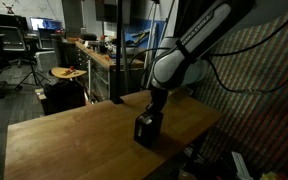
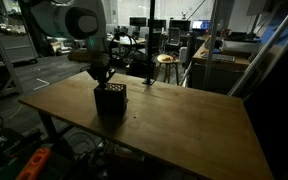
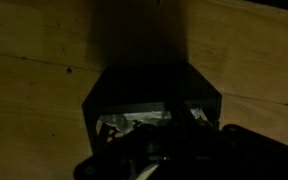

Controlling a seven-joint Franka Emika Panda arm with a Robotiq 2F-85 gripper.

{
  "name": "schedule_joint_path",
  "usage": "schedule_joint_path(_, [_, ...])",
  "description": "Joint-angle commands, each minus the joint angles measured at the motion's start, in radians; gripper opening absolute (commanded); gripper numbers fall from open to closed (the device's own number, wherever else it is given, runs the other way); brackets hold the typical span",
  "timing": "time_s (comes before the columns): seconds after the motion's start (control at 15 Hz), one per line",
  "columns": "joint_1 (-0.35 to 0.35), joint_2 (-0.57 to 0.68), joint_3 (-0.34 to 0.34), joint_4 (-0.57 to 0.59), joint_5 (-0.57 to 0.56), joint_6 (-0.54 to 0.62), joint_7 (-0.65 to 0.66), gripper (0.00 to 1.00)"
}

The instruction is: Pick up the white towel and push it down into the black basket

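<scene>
Here, closed hand at black basket, white towel inside, wooden table beneath

The table is smooth grained wood, the black basket matt, the white towel wrinkled cloth.

Black basket; off-white, greyish towel; light-brown table with faint wood grain; white robot arm with black joints.
</scene>
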Motion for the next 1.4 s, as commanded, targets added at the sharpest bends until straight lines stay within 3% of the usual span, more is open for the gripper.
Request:
schedule_joint_path(0.0, [-0.003,-0.009,-0.001,0.013,-0.005,0.003,-0.015,0.08])
schedule_joint_path(1.33, [-0.004,0.009,0.002,0.047,-0.031,-0.012,0.007,0.08])
